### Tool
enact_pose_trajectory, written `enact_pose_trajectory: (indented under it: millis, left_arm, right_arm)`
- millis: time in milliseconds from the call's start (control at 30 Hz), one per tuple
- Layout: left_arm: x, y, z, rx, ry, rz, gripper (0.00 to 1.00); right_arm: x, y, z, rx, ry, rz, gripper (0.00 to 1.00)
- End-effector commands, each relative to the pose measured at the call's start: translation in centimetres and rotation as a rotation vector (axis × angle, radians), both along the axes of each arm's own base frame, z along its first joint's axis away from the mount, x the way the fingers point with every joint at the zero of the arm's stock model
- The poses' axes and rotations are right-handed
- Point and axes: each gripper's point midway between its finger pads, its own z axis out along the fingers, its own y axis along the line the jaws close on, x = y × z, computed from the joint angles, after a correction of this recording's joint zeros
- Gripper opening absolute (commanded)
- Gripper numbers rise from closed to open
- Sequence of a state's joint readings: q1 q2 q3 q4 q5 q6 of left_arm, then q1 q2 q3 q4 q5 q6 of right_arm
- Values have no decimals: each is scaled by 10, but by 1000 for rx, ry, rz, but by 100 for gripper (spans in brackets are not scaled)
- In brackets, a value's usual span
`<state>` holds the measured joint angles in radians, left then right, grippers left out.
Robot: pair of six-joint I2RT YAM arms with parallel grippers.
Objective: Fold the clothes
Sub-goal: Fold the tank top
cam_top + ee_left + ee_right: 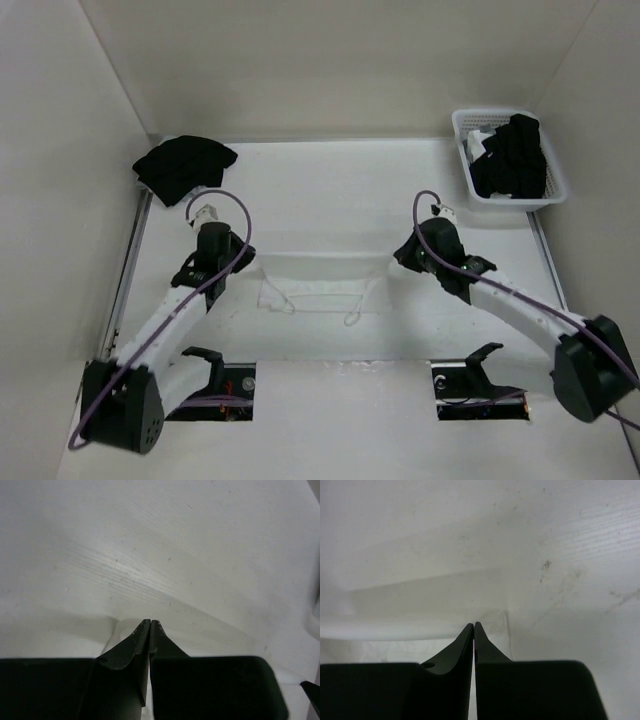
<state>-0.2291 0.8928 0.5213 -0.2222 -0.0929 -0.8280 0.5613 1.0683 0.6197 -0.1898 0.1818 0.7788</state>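
Observation:
The clothes, a thin white top [320, 283], are held up over the white table between my two arms. Its far edge runs taut from one gripper to the other, and two narrow strap loops [352, 316] trail at its near edge. My left gripper [250, 256] is shut on the top's left corner. In the left wrist view the jaws [150, 622] meet, with a white fold of fabric [122, 627] at their tips. My right gripper [398, 256] is shut on the right corner. The right wrist view shows its jaws [473, 625] pressed together against a fabric corner [496, 630].
A black garment heap [183, 166] lies at the back left of the table. A white plastic basket [556, 192] with black-and-white clothes stands at the back right. White walls enclose the table on the left, back and right.

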Motion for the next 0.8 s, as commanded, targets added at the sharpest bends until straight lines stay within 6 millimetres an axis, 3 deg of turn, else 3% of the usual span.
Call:
enact_pose_trajectory:
  millis: [0,200,333,533,767]
  left_arm:
    - [71,-6,42,4,-208,27,1]
    - [143,-15,17,15,-181,58,1]
    - [160,-14,8,-14,-162,72,1]
    - [135,-16,12,-51,-195,50,2]
    - [80,-15,-4,-69,-190,21,2]
  right_arm:
    - [59,24,42,97,-168,92,6]
    - [133,16,21,89,-116,42,6]
    - [152,13,18,103,-110,18,6]
    - [135,8,18,113,-129,7,7]
    - [96,-2,-13,134,-85,-15,7]
